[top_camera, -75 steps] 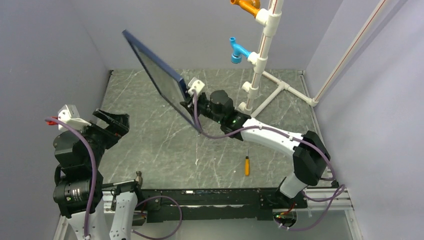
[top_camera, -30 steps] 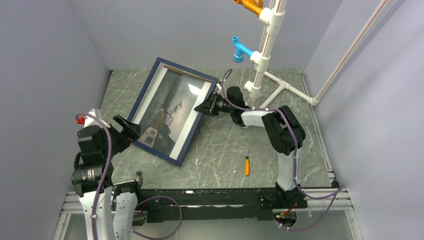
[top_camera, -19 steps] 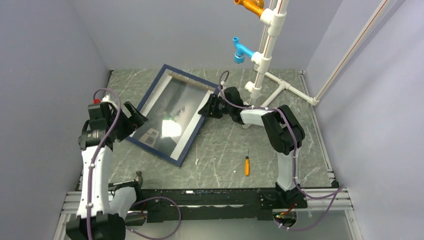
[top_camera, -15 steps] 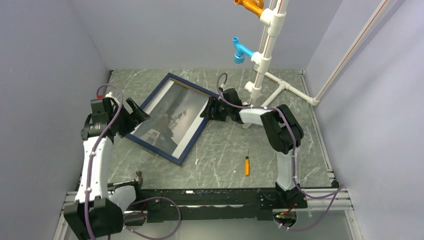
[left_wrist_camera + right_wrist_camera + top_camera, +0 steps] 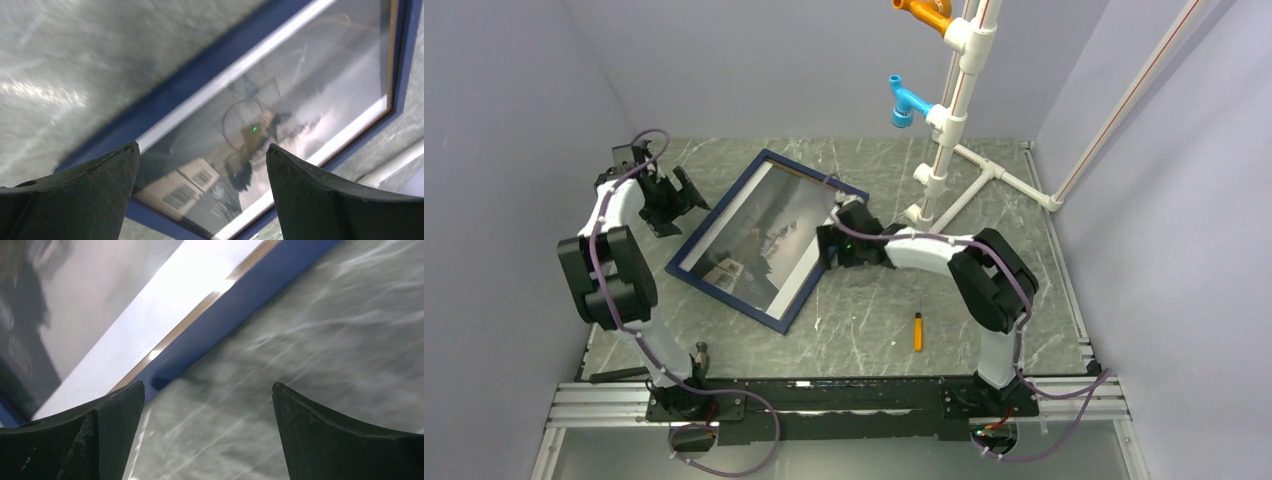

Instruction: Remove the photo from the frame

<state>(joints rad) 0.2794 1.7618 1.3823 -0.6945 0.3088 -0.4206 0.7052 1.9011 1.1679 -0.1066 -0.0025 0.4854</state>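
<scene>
Photo: the photo (image 5: 764, 232) sits inside the frame (image 5: 724, 297), picture side up, a dark greyish scene with a white strip along each long side.
Frame: a thin navy border around all four sides of the photo; the right wrist view shows a narrow brown line between the white strip and the navy edge.
Where: flat on the bench (image 5: 874, 310), left of its middle, between the two arms.
Long axis: diagonal, from the far right corner down toward the near left; one short end faces the back wall, the other the arm bases.
Left gripper: the left gripper (image 5: 682, 205) is spread wide with nothing in it, at the middle of the frame's long side nearest the left arm. In its wrist view the left gripper (image 5: 201, 146) looks down on the navy edge and the glossy photo between its two dark fingers (image 5: 80, 195).
Right gripper: the right gripper (image 5: 826, 248) is spread wide and holds nothing, low over the bench just beside the frame's other long side. Its wrist view shows the right gripper (image 5: 207, 385) with bare bench between the fingers (image 5: 345, 435) and the navy edge just beyond them; I cannot tell whether it touches.
Bench, elsewhere: a small screwdriver (image 5: 917, 331) with an orange handle lies well apart from the frame, nearer the right arm's base.
Back right: a white pipe stand (image 5: 945, 112) carries a blue fitting (image 5: 903, 100) and an orange fitting (image 5: 919, 12).
</scene>
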